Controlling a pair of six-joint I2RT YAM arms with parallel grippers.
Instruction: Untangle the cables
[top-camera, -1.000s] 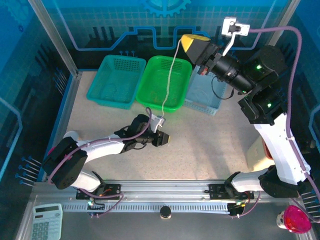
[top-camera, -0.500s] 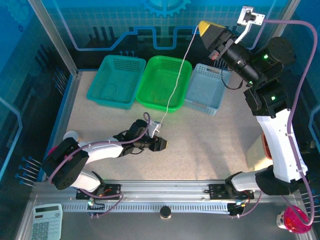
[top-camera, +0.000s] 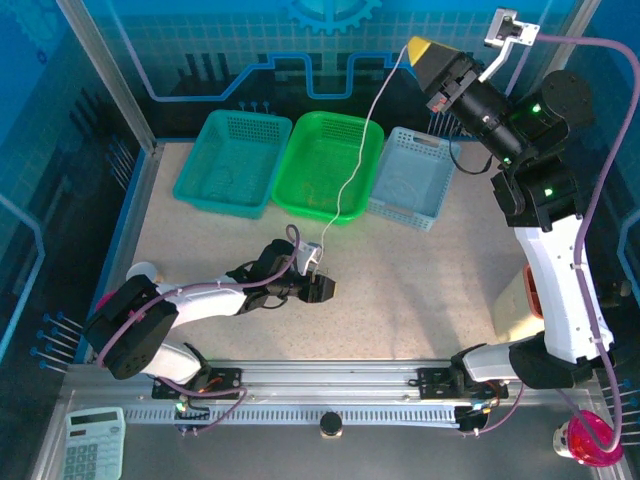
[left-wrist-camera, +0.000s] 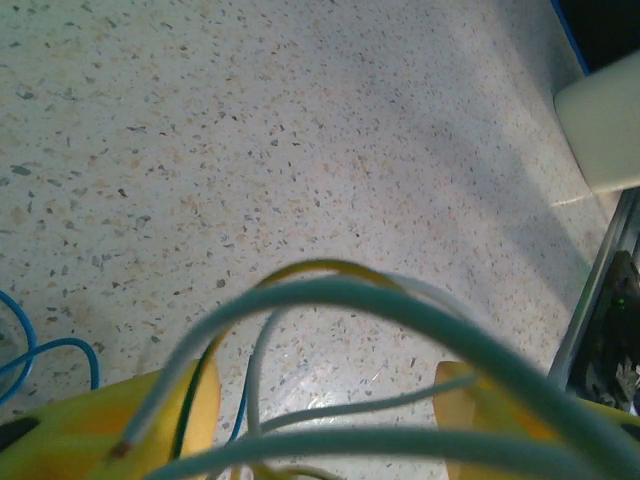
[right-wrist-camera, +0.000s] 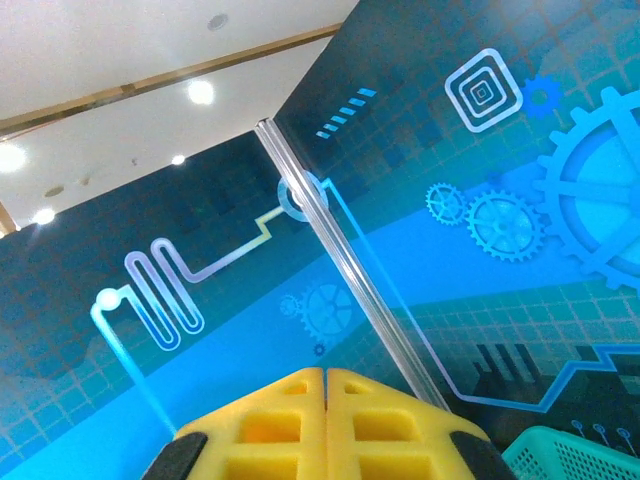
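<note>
The cables hang in loops above the speckled table, at my left gripper (top-camera: 325, 290). One white cable (top-camera: 384, 100) rises from the loops, crosses over the green basket and ends at my right gripper (top-camera: 418, 50), which is shut on it high near the back wall. In the left wrist view, my left gripper (left-wrist-camera: 320, 430) stands open; its yellow fingers (left-wrist-camera: 90, 430) are well apart, with blurred white loops, a yellowish cable (left-wrist-camera: 320, 268) and a blue cable (left-wrist-camera: 30, 350) lying across and between them. In the right wrist view, the right gripper (right-wrist-camera: 327, 400) has its yellow fingers pressed together.
Three baskets stand in a row at the back: teal (top-camera: 190, 185), green (top-camera: 285, 160) and light blue (top-camera: 410, 215). A pale block (top-camera: 512, 300) sits at the right edge, beside the right arm. An aluminium rail (top-camera: 330, 385) runs along the near edge.
My right gripper has swung right with the white cable, drawing it out longer. My left gripper slid slightly nearer and opened its fingers.
</note>
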